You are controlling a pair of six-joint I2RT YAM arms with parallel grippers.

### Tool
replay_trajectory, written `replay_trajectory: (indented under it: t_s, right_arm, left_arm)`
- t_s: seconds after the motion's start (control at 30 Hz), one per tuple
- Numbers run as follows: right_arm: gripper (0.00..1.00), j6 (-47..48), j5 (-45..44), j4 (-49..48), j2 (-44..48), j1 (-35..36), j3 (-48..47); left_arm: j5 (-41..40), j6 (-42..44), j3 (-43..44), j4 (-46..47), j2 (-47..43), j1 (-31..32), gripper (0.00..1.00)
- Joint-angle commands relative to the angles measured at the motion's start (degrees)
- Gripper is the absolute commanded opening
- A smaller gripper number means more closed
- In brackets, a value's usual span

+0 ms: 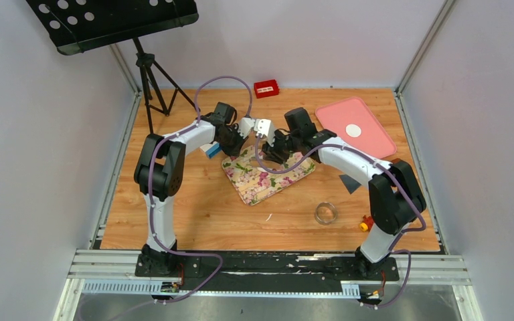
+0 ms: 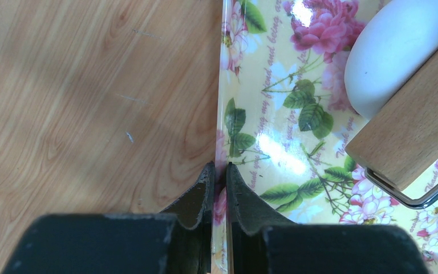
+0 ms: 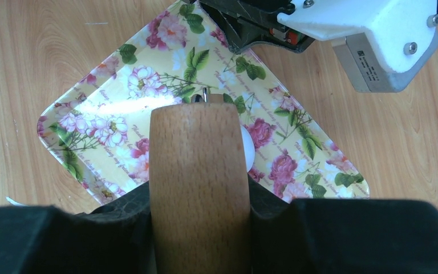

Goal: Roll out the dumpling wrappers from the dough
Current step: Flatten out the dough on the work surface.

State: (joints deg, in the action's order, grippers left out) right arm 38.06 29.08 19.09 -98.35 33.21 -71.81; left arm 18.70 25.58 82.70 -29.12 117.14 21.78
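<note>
The floral tray [image 1: 268, 175] lies mid-table. My left gripper [image 1: 238, 147] [image 2: 220, 172] is shut on that tray's left rim [image 2: 221, 114]. My right gripper [image 1: 273, 152] [image 3: 199, 200] is shut on the wooden handle [image 3: 199, 171] of a roller [image 2: 416, 123], which is held over the tray. The white dough [image 2: 393, 51] sits on the tray against the roller; only a sliver of dough [image 3: 247, 149] shows past the handle in the right wrist view, and the arms hide it from above. One round dumpling wrapper [image 1: 353, 130] lies on the pink tray [image 1: 368, 144] at the back right.
A metal ring cutter [image 1: 326, 212] and a small yellow-and-red piece [image 1: 366, 223] lie near the right arm's base. A white-and-blue block [image 1: 212, 151] sits left of the floral tray. A red box [image 1: 266, 87] is at the back edge, and a music stand [image 1: 148, 73] is at the back left.
</note>
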Motion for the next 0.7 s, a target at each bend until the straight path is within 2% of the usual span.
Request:
replay_trajectory:
  t_s: [0.0,0.67]
  right_arm:
    - [0.00,-0.01,0.77,7.45,-2.47,-0.43,3.28]
    - [0.00,1.54,2.87,11.17,-3.48,-0.41,4.05]
  left_arm:
    - [-3.85,0.17,-1.22,-4.43,4.26,0.13,0.00]
    - [-3.88,0.08,-1.19,-4.43,4.28,0.10,0.00]
